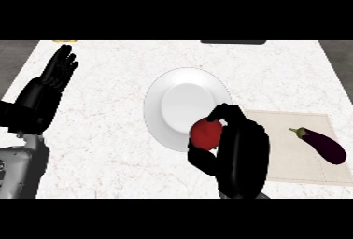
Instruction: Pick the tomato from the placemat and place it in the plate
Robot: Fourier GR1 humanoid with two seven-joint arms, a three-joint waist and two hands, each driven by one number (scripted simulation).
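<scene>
The tomato (205, 134) sits in the right hand (234, 144), whose fingers (222, 112) and thumb curl around it from the right side. It hangs over the lower right rim of the plate (183, 100), partly over the white dish and partly over the surface (110, 135) beside it; whether it touches the rim cannot be told. So the carry looks nearly done and the placing step is in hand. The next move calls for shifting the tomato a little up and left, toward the plate's middle, lowering it, then letting the fingers release. Behind the hand lies the placemat (296, 154), with an eggplant (321, 144) on it. The left hand (52, 79) rests with fingers straight near the left edge.
</scene>
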